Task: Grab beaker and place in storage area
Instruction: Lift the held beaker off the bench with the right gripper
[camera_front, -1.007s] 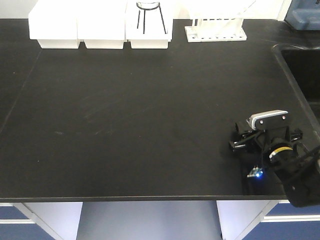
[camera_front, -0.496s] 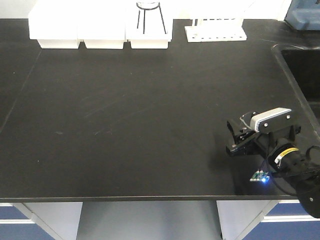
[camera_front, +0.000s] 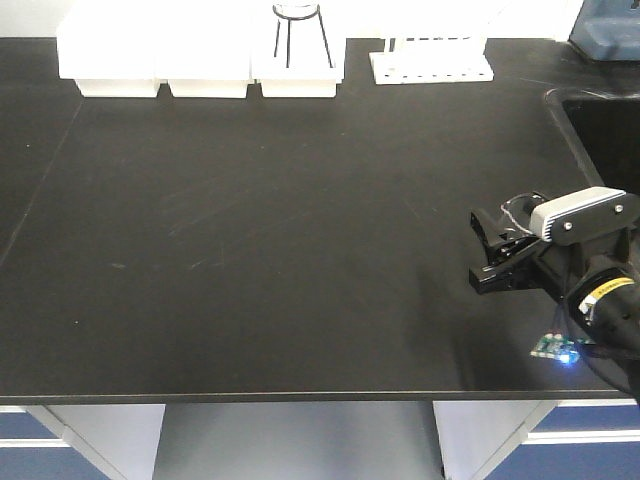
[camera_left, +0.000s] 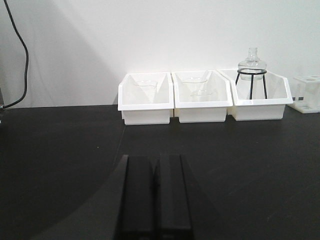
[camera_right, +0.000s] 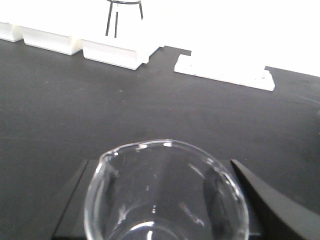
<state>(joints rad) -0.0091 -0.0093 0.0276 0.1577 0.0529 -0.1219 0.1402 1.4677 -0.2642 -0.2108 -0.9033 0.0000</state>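
Observation:
The clear glass beaker (camera_right: 165, 200) with its pouring lip at the left sits between my right gripper's (camera_right: 165, 215) two black fingers (camera_right: 72, 205), which are shut on it. In the front view the right gripper (camera_front: 492, 252) hangs low over the black benchtop (camera_front: 280, 230) near its front right corner, pointing left; the beaker is hard to make out there. My left gripper (camera_left: 155, 200) is shut and empty, low over the benchtop, facing the white bins. The storage area is out of view.
Three white bins (camera_front: 200, 55) line the back edge, and the right one holds a glass flask on a black wire tripod (camera_front: 298, 30). A white tube rack (camera_front: 432, 62) stands beside them. A sink (camera_front: 605, 140) opens at the right. The bench's front edge (camera_front: 300, 396) is close.
My right arm has risen higher over the bench, and its gripper now points left. The beaker stays in its grip.

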